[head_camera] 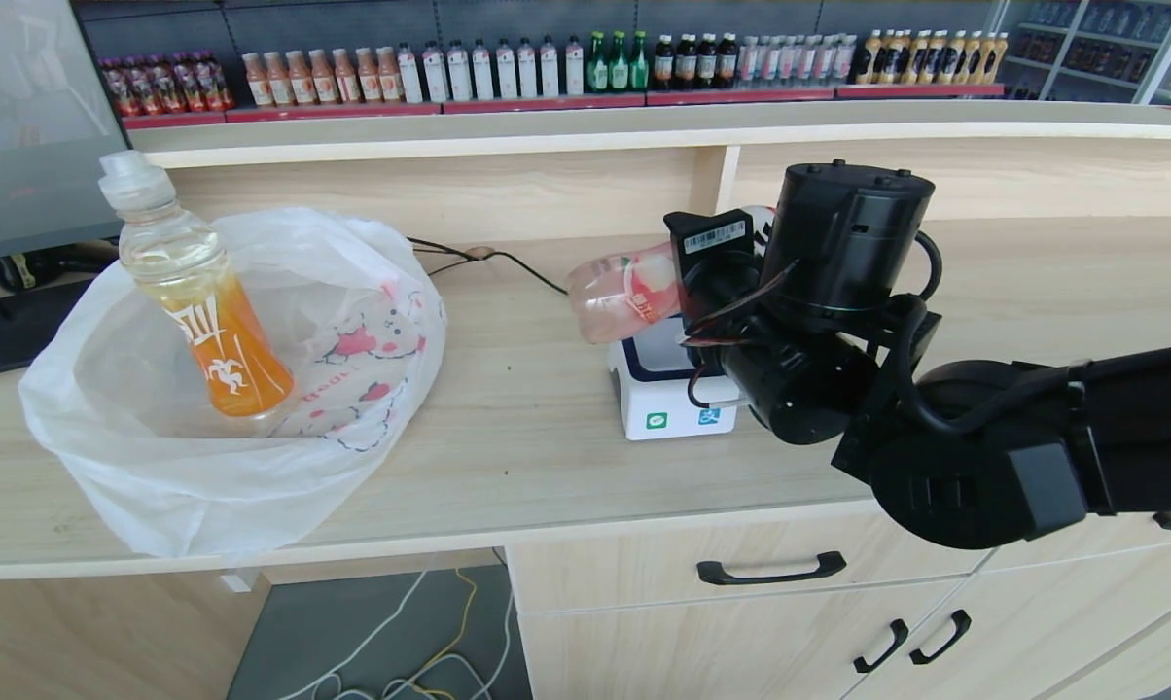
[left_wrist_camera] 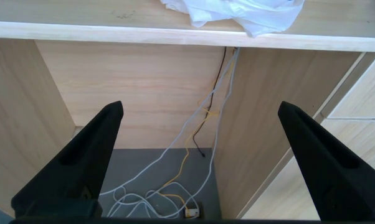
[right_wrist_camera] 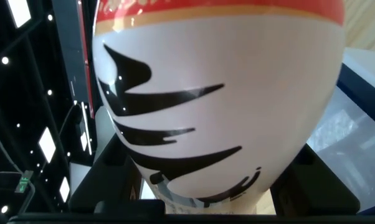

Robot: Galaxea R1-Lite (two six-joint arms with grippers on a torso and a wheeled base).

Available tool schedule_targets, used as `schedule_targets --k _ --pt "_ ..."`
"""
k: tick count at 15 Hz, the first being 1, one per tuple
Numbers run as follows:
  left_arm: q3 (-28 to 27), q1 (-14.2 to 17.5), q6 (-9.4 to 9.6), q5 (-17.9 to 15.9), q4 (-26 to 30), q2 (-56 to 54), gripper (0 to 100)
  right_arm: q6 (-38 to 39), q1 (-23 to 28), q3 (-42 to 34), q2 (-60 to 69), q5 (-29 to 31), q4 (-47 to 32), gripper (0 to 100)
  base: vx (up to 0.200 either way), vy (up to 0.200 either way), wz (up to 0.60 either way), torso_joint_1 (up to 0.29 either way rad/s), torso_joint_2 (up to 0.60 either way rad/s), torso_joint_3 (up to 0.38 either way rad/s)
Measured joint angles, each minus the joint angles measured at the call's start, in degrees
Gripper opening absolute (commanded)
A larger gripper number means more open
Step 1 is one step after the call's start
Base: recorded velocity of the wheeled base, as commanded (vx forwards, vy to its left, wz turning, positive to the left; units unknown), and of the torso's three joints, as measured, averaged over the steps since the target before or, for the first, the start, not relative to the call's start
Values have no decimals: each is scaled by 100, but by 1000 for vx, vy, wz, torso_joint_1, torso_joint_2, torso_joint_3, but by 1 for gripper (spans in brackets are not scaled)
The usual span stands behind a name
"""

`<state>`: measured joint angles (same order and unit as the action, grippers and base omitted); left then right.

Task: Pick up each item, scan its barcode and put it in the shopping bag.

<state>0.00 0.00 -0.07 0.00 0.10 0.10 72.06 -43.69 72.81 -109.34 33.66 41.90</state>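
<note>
The right gripper (head_camera: 688, 287) was clenched around a pink bottle (head_camera: 624, 292), which lay on its side in the grasp, its base pointing away from the wrist toward the shopping bag (head_camera: 158, 467). Directly beneath the gripper sat the white scanner (head_camera: 668, 403) on the counter (head_camera: 527, 418). Well apart from that gripper, across the counter, the bag stood open with an orange bottle (head_camera: 206, 292) upright inside. The left gripper (left_wrist_camera: 200, 107) was released, fingers spread wide and holding nothing, facing the recess under the counter where cables (left_wrist_camera: 194, 137) hung.
</note>
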Motion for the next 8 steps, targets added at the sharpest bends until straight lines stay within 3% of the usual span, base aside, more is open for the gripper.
schedule_targets --k 8 --pt "0 2 0 0 0 0 100 22 124 -140 55 2 22 0 0 0 0 0 0 0"
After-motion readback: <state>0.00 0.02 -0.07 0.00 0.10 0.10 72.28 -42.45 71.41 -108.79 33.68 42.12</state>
